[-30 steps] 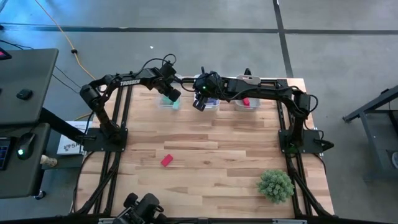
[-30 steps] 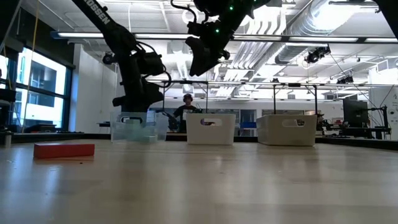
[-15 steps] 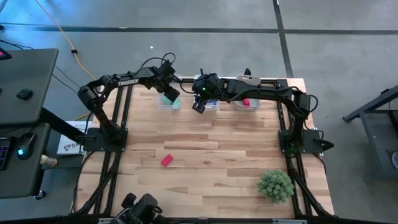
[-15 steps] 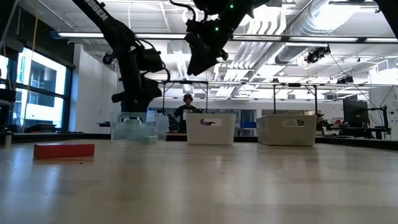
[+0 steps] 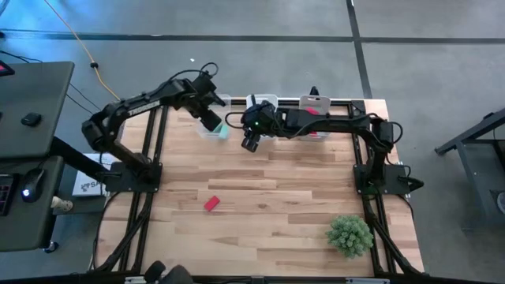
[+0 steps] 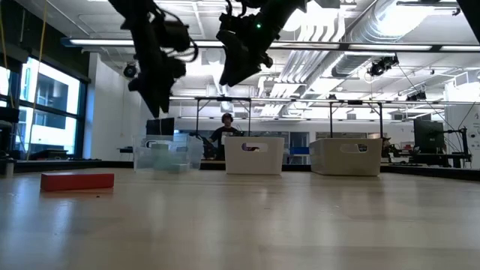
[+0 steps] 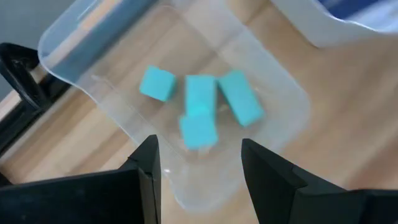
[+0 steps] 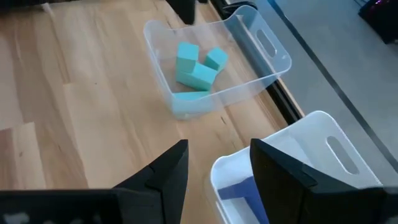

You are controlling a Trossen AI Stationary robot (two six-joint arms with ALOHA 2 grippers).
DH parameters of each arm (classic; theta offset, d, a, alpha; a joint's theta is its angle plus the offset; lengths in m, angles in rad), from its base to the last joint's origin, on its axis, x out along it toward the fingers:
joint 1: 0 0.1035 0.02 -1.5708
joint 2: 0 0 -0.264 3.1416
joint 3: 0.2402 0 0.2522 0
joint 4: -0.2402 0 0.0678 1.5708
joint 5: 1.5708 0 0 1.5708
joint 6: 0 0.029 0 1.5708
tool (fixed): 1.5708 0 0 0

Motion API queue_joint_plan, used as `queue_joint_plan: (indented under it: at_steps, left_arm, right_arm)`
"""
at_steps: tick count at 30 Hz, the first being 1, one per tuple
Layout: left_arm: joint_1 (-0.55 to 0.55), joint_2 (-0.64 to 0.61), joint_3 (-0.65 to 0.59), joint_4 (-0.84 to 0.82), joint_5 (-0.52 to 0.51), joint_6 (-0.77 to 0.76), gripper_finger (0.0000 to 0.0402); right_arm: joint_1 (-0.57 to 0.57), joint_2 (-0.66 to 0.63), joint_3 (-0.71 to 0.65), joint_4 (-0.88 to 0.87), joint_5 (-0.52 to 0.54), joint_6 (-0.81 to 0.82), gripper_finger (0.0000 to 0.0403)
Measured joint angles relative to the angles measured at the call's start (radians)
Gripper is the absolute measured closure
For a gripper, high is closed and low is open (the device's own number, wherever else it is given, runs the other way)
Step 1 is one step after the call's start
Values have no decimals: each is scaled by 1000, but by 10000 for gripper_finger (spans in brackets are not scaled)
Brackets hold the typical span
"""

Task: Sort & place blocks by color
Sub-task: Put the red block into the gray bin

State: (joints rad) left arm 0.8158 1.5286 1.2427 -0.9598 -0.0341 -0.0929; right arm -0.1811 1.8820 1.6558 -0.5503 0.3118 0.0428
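Several teal blocks (image 7: 200, 106) lie on the floor of the clear left bin (image 5: 215, 130), also seen in the right wrist view (image 8: 196, 65). One red block (image 5: 211, 203) lies flat on the table, low at the left in the low view (image 6: 77, 181). My left gripper (image 7: 199, 152) hangs open above the teal bin, clear of it (image 6: 157, 94). My right gripper (image 8: 217, 158) is open and empty, high over the table just near of the middle white bin (image 8: 311, 143), which holds a bluish-purple block (image 8: 244, 190). Red blocks (image 5: 314, 126) sit in the right bin.
Three bins stand in a row along the far edge (image 6: 255, 155). A spiky green plant ball (image 5: 349, 234) sits near the right near corner. Bare wood lies between the red block and the bins. A person (image 6: 225, 129) shows far behind the table.
My left gripper has risen straight up from the teal bin's rim to well above it. My right gripper has drifted a little toward the near edge and the left, staying high. The blocks and bins have kept still.
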Motion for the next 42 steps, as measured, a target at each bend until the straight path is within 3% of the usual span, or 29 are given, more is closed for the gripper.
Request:
queue_joint_plan:
  at_steps: [6, 11, 17, 29, 42]
  left_arm:
    - [-87, -110, 0, -58, 4, -43, 264]
    - [-179, -177, 0, -142, 5, -115, 264]
    - [-315, -221, -15, -265, 5, -253, 264]
    - [-599, -232, -39, -291, 57, -545, 264]
    - [-831, -232, -40, -278, 55, -809, 260]
  right_arm:
    - [19, 0, 0, -3, -1, 9, 237]
    - [20, 0, 0, -15, -16, 91, 210]
    - [20, 0, 0, -17, -132, 112, 194]
    - [20, 0, 0, -84, -269, 9, 194]
    - [20, 0, 0, -127, -305, -55, 194]
